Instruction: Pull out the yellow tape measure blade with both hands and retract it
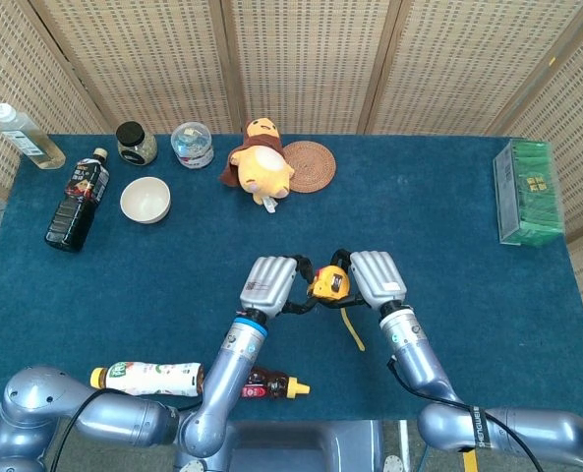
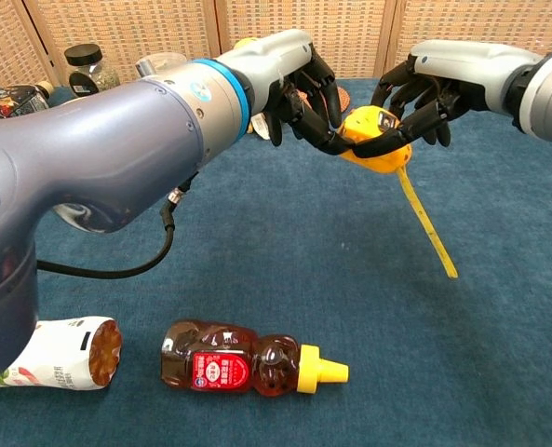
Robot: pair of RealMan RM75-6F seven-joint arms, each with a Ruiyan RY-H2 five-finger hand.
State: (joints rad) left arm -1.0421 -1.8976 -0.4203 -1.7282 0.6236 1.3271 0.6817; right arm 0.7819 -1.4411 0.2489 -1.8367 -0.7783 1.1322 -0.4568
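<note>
The yellow tape measure (image 1: pixel 329 284) (image 2: pixel 376 142) hangs above the blue table between my two hands. My left hand (image 1: pixel 269 284) (image 2: pixel 299 86) touches its left side with curled fingertips. My right hand (image 1: pixel 377 278) (image 2: pixel 431 89) grips the case from the right and from above. A short length of yellow blade (image 1: pixel 353 329) (image 2: pixel 426 226) sticks out of the case and slopes down to the table toward the front right.
A honey bear bottle (image 2: pixel 248 359) and a lying white bottle (image 2: pixel 43 353) are at the front left. A bowl (image 1: pixel 145 200), dark bottle (image 1: pixel 77 199), jars, a plush toy (image 1: pixel 261 164) and coaster (image 1: pixel 308 163) stand at the back. A green box (image 1: pixel 527 191) is far right.
</note>
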